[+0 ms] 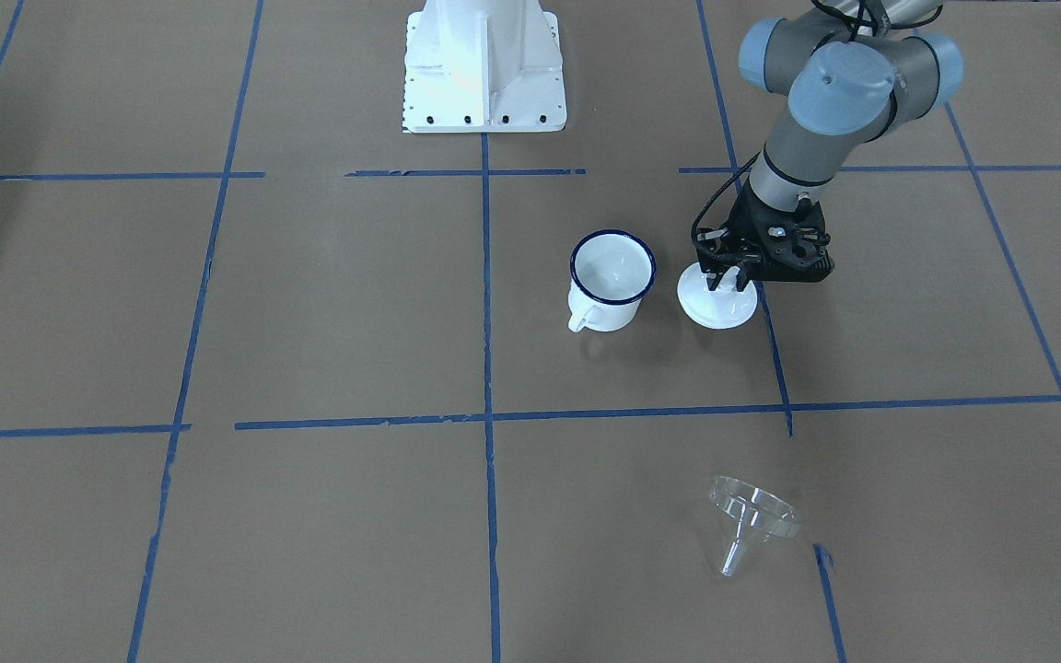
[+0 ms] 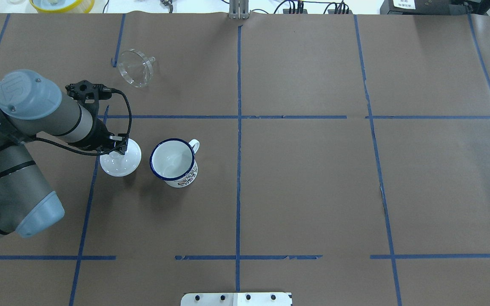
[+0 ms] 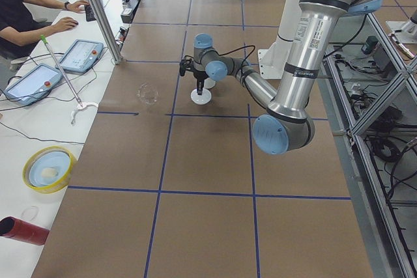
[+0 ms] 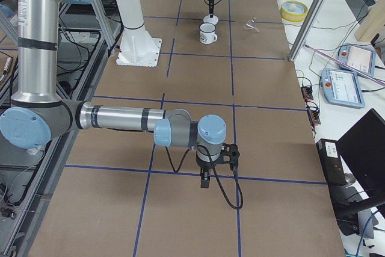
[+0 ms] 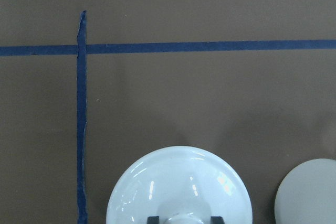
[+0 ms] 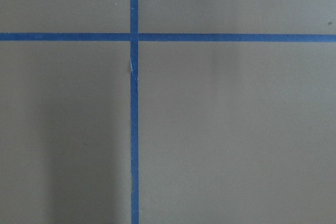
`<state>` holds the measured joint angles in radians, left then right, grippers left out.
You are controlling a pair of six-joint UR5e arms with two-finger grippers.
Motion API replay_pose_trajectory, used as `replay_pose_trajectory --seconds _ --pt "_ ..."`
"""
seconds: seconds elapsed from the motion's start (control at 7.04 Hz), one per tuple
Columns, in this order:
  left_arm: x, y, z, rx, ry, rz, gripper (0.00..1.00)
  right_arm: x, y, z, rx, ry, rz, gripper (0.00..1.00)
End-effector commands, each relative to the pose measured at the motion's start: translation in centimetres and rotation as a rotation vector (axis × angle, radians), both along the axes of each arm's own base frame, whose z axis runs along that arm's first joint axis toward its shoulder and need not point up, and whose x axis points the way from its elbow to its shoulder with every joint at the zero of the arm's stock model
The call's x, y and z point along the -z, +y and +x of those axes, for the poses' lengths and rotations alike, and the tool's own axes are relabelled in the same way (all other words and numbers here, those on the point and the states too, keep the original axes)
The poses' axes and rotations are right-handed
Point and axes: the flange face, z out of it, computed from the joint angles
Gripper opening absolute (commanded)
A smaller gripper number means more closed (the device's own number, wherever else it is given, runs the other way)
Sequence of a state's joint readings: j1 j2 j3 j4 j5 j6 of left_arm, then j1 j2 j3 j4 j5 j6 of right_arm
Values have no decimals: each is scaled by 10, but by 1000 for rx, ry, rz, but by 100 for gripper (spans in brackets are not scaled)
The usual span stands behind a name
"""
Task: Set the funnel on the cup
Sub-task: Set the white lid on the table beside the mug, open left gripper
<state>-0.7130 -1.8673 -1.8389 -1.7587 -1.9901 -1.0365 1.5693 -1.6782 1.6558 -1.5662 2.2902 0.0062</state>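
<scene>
You'll find the left end effector (image 1: pixel 725 276) pointing straight down just right of the frame's centre in the front-facing view. Its fingers (image 5: pixel 154 219) are pressed against either side of the knob (image 5: pixel 185 217) of the white knobbed lid (image 1: pixel 717 308), pinching it. The lid is held above the worktop (image 1: pixel 309 304), just beside the cup (image 1: pixel 612 276) on its right in that frame and not touching it. The cup stands upright near the centre, with its handle turned toward the lower left.

Look to the lower right of the same frame for the funnel (image 1: pixel 753 516). It lies on its side, well apart from cup and lid, with its spout aimed toward the bottom edge.

The right end effector (image 4: pixel 205 182) hangs low in the right-side view, over a crossing of blue tape lines (image 6: pixel 134 36). You cannot tell whether it is spread or pressed together.
</scene>
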Motion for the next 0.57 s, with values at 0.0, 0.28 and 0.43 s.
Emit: replay_pose_trajectory --seconds 0.0,0.28,0.43 --pt "-16 -4 6 -7 -24 -13 0 0 0 0 0 0 1 100" --pt "-21 -5 7 -16 -33 -10 0 0 0 0 0 0 -1 100" --pt "-26 -6 8 -31 -42 0 0 0 0 0 0 0 -1 100"
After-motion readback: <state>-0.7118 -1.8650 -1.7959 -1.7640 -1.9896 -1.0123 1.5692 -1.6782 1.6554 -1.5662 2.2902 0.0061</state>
